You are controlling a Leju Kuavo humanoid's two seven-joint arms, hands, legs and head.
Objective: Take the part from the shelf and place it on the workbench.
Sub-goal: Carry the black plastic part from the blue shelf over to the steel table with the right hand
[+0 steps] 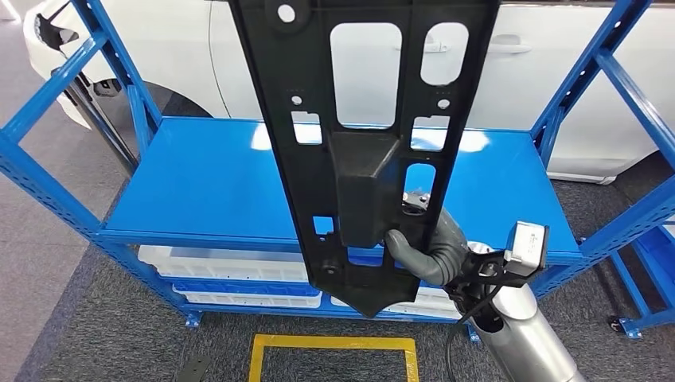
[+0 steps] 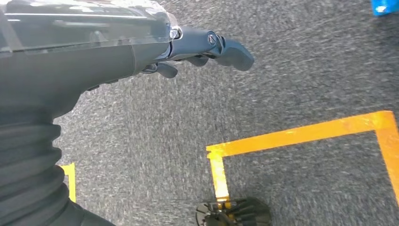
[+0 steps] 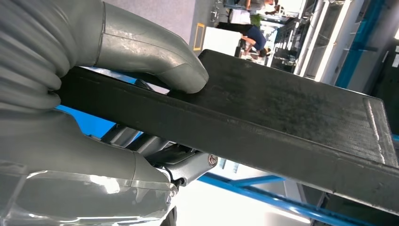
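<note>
A long black plastic part (image 1: 362, 135) with several cut-out windows stands upright in front of the blue shelf (image 1: 207, 183), lifted off it. My right hand (image 1: 422, 247) grips its lower end, thumb pressed on the raised box in the middle. In the right wrist view the grey thumb (image 3: 160, 61) lies on the part's flat face (image 3: 291, 113) and the fingers (image 3: 188, 165) clamp it from the other side. My left hand (image 2: 197, 47) hangs over the grey carpet, fingers loosely curled, holding nothing.
White crates (image 1: 231, 274) sit on the shelf's lower level. A white car (image 1: 175, 56) stands behind the shelf. Yellow tape (image 1: 334, 346) marks a rectangle on the floor (image 1: 103, 318) in front. Blue uprights (image 1: 613, 72) flank the shelf on both sides.
</note>
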